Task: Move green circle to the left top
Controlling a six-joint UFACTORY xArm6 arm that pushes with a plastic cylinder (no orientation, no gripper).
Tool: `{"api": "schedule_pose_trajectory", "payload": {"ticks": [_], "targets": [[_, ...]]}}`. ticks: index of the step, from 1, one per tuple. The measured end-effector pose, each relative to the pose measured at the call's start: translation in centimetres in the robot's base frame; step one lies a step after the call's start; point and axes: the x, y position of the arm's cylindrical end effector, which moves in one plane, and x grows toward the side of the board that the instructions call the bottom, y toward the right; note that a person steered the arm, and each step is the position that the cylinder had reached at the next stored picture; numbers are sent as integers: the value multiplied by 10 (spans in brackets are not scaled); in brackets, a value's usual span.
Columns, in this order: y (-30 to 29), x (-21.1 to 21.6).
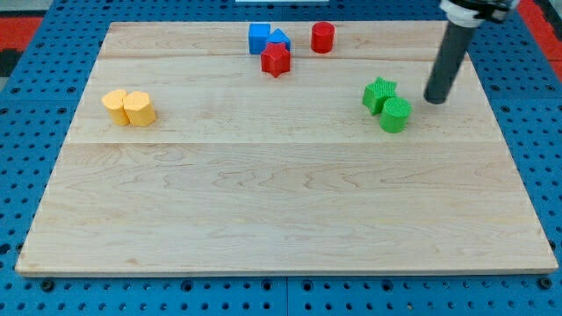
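Far left of the pale wooden board point(281, 211): two yellow plastic blocks point(128, 107), touching. Top centre: blue blocks point(266, 38), red star block point(275, 60), red cylinder block point(322, 38). Right of centre: green star block point(379, 93) touching the green circle block point(395, 115) on its lower right. My tip point(435, 99), a bare dark rod holding nothing, stands just right of the circle, slightly higher, apart. Circle lies leftward and a little below; top-left corner well apart beyond.
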Motion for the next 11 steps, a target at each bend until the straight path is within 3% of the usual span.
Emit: {"api": "schedule_pose_trajectory", "payload": {"ticks": [1,5,10,11], "targets": [[11,26],[0,31],[-191,34],[-265,25]]}}
